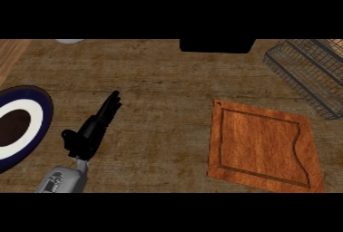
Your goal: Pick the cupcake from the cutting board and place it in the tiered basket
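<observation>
Currently I see my left hand over the counter's left half, fingers straight and holding nothing. My right hand is out of view. Cutting board lies bare toward the right edge; wire tiered basket occupies the far right corner. I cannot find the cupcake anywhere. Plate sits at the left edge.

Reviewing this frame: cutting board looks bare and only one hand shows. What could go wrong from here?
No cupcake shows on the cutting board or in the visible part of the tiered basket, so its whereabouts cannot be confirmed. The right hand is out of view, so whether it holds anything cannot be told. The left hand, open on the counter, sits near the plate and could nudge it if swung.
</observation>
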Available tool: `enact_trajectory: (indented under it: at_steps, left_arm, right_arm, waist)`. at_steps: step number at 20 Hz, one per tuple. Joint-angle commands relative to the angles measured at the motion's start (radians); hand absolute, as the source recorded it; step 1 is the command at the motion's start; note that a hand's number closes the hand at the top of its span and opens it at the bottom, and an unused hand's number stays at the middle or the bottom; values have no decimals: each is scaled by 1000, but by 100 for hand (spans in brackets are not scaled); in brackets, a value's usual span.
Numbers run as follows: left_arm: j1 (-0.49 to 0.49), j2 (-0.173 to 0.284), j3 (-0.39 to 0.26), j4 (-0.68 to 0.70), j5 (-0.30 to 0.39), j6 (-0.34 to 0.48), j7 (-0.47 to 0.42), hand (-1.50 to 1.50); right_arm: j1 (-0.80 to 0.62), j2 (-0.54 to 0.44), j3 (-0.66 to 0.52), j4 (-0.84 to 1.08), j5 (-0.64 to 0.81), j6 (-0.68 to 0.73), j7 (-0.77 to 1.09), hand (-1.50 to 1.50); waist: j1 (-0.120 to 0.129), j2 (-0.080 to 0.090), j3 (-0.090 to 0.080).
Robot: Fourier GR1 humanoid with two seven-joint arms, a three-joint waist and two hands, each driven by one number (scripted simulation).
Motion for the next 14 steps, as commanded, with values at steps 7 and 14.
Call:
enact_trajectory:
  at_steps: [7,14]
  left_arm:
    - [6,-2,21,10,-10,-25,-15,0]
    - [-18,-55,0,12,-38,6,11,0]
  right_arm:
    - [-414,104,212,489,97,9,-140,150]
    - [-632,179,229,832,189,-51,-292,150]
  waist:
    - [12,3,1]
    - [12,6,2]
